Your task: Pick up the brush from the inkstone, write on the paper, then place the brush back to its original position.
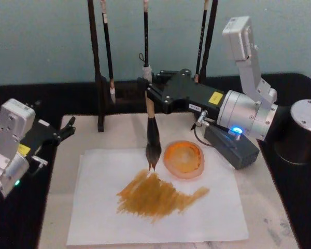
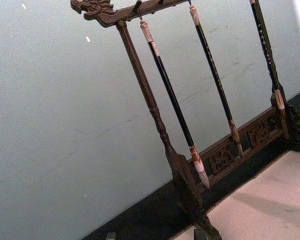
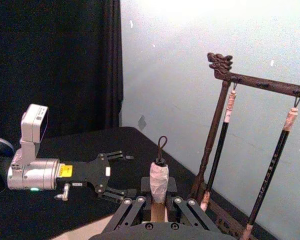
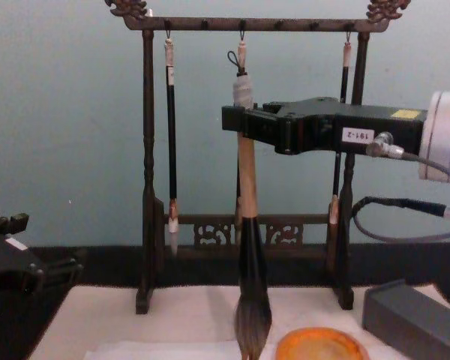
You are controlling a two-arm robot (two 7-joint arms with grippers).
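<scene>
Brush (image 1: 151, 129) upright over the paper (image 1: 93, 207), its pale handle clamped near the white cap by the right gripper (image 1: 147, 85), whose jaws are closed tight on it. The bristle tip meets the far edge of a brown-orange patch of strokes (image 1: 155, 194) at the middle of the sheet. An orange dish (image 1: 184, 160), apparently serving as the inkstone, lies on the paper just to the right of the tip. The left gripper (image 1: 67, 127) sits parked at the left edge of the beige mat (image 1: 280, 218), its claws spread with nothing between them.

The writing step looks to be in hand. Doing it well likely means holding the handle vertical, pressing lightly so that only the tip drags, and steering strokes toward the bare paper to the left and near side, away from the dish rim. The thin sheet could wrinkle or slide under a heavy wet brush.

Whether the bristles actually press the sheet or hover just above it cannot be told. The chest view cuts off the tip at its lower edge. The clamped part of the handle is hidden behind the gripper's jaws in the chest view. The brush stand (image 1: 100, 78) at the far side, hung with thin brushes (image 4: 170, 135), has its top cut off in the head view.
</scene>
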